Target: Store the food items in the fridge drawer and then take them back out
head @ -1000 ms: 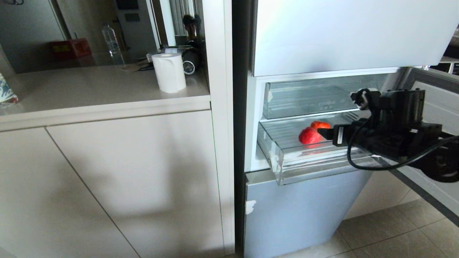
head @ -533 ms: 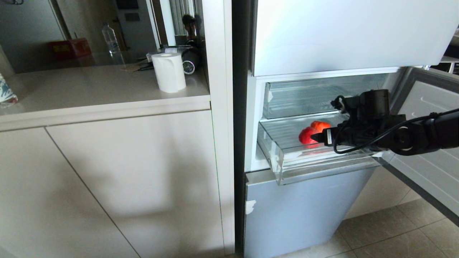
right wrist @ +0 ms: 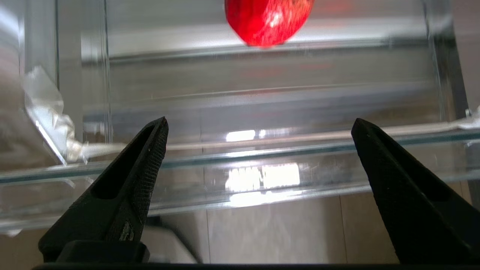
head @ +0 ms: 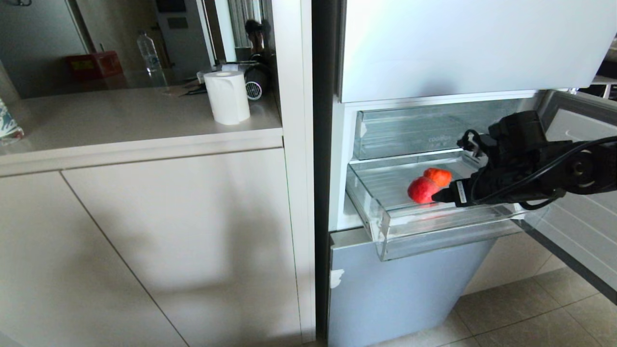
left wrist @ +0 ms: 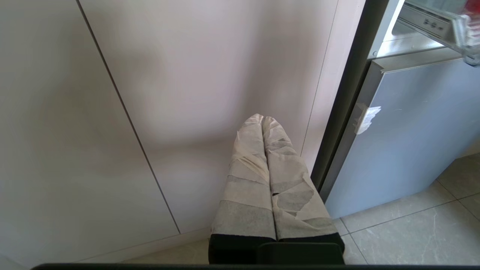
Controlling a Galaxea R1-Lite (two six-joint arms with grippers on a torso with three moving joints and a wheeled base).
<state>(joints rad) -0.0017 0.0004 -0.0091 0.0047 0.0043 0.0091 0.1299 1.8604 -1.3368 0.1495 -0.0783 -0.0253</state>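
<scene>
Head view is showing the fridge drawer (head: 385,226) now sticking farther out of the fridge than a second ago, carrying the two red food items (head: 423,189) forward on its ribbed floor. The right gripper (head: 441,196), fingers spread wide and empty, is dipping toward the drawer's front lip beside them, likely starting retrieval. The left gripper (left wrist: 263,119), fingers pressed together, is held in front of the white cabinet doors.

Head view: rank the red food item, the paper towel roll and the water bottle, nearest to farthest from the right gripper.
1. Red food item: in the fridge drawer, just left of the right gripper.
2. Paper towel roll: on the counter, well to the left.
3. Water bottle: far back left, beyond the roll.
</scene>
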